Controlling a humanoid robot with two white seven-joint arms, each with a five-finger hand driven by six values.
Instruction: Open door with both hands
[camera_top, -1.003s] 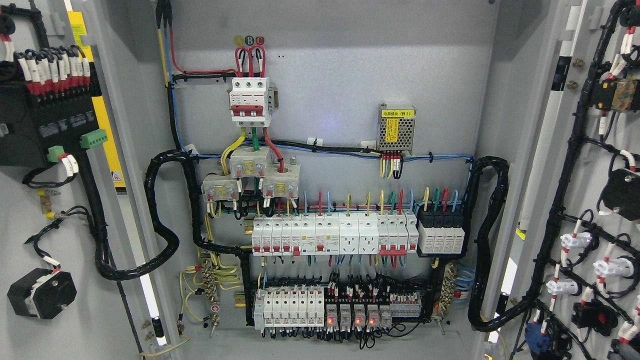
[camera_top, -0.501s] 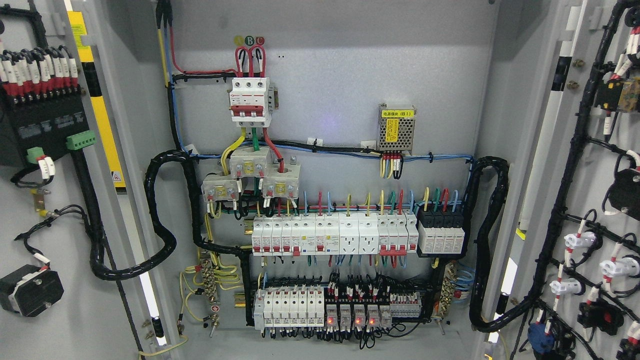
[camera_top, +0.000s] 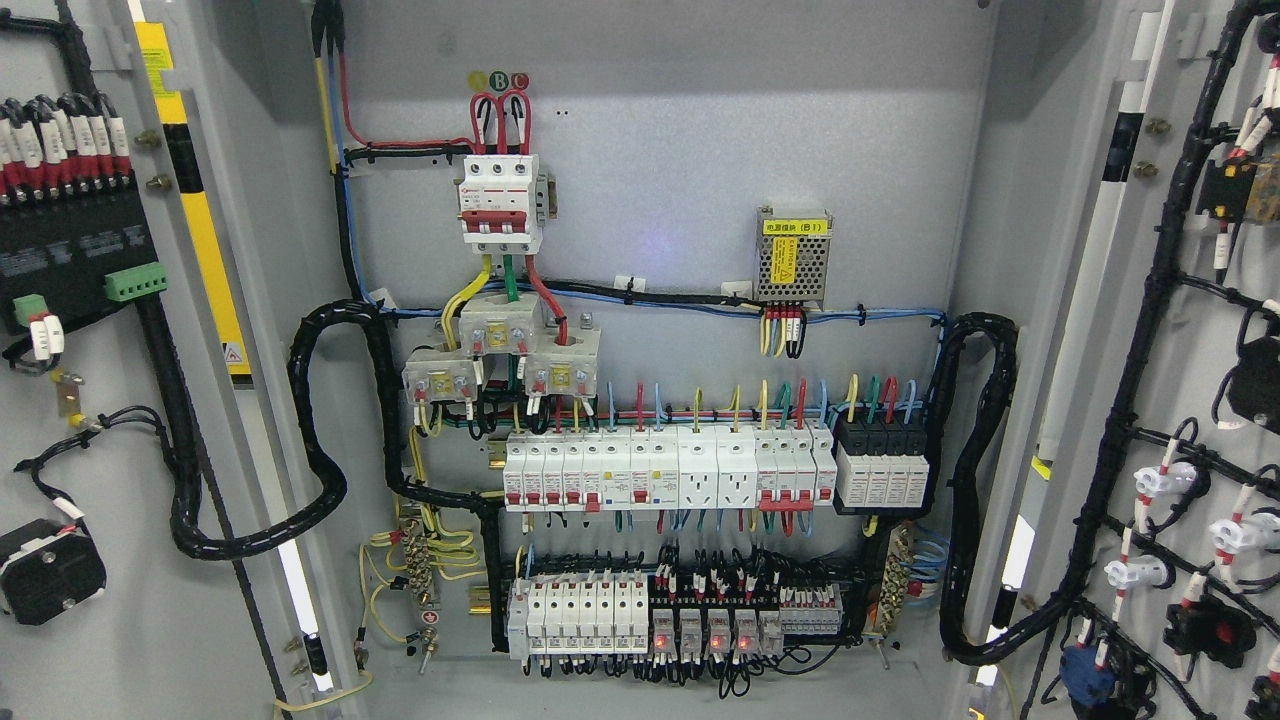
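Matt grey metal doors (camera_top: 130, 600); glossy white plastic breakers (camera_top: 585, 470)

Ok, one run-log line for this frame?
left door: open | right door: open | cabinet interior: exposed | hands: not in view

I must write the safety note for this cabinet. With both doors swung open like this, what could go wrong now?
1. The black cable loom bridging cabinet and left door may be strained if that door swings wider; likewise the loom toward the right door.
2. Red lamps glow on the lower relays, so the panel is probably live; no robot hand is visible.
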